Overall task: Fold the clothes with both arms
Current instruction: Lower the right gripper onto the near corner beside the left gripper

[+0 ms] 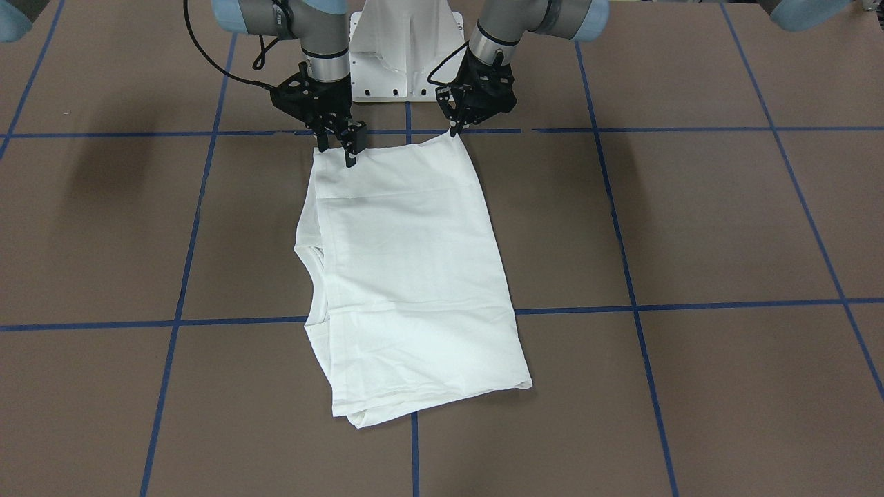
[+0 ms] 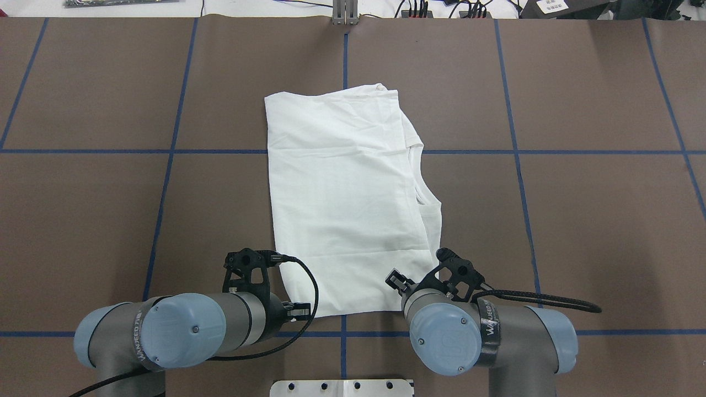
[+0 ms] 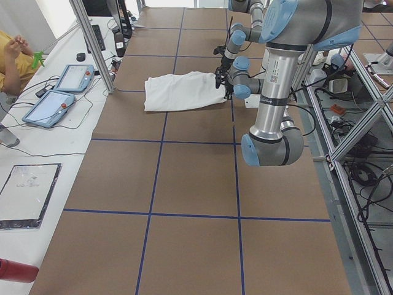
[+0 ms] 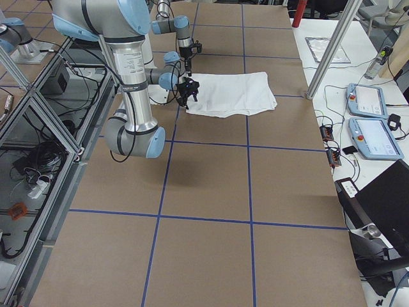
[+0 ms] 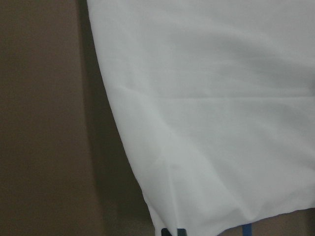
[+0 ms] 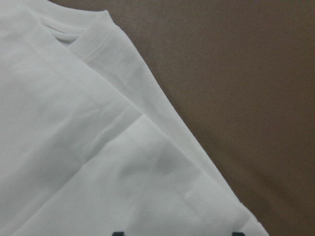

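Grasping hem: left end effector (image 1: pixel 454 130) clamped on T-shirt (image 1: pixel 407 276) corner, 6 o'clock; right end effector (image 1: pixel 337 152) apart. Next, likely: close right, fold toward 12.

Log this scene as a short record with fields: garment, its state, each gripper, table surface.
garment: white T-shirt
state: folded into a long rectangle and lying flat, with the collar showing at the edge on the robot's right
left gripper: shut on the shirt corner nearest the robot, which peaks up slightly
right gripper: jaws apart, at the shirt's other corner near the robot
table: brown surface with a blue tape grid
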Controlling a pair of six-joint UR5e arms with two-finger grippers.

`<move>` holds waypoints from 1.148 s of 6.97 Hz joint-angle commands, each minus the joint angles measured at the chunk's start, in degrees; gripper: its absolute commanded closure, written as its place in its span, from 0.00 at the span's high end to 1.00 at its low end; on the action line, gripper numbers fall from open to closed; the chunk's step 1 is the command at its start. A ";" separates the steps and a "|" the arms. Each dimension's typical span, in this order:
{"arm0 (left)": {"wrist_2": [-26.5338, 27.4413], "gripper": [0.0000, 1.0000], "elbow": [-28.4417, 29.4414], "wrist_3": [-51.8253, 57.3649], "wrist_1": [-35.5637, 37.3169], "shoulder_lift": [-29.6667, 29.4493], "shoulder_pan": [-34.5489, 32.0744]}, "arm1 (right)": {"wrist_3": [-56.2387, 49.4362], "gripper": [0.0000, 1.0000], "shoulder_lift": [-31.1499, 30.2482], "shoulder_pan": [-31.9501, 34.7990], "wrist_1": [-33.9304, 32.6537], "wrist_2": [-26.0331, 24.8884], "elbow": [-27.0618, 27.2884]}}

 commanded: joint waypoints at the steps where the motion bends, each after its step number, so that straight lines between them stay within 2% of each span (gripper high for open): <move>1: 0.09 0.00 -0.04 0.00 -0.09 0.00 -0.04 | 0.62 0.79 0.00 -0.34 0.00 0.00 -0.69; 4: 0.00 0.00 -0.12 0.00 -0.09 0.00 -0.13 | 1.24 0.77 0.88 -0.43 0.00 -0.09 -1.49; 7: 0.00 0.00 -0.21 0.00 -0.09 -0.09 -0.13 | 1.33 0.67 1.92 -0.17 0.00 -1.05 -2.44; 8: 0.00 0.00 -0.30 0.00 0.00 -0.09 -0.13 | 1.42 0.60 2.46 0.18 0.00 -1.05 -2.63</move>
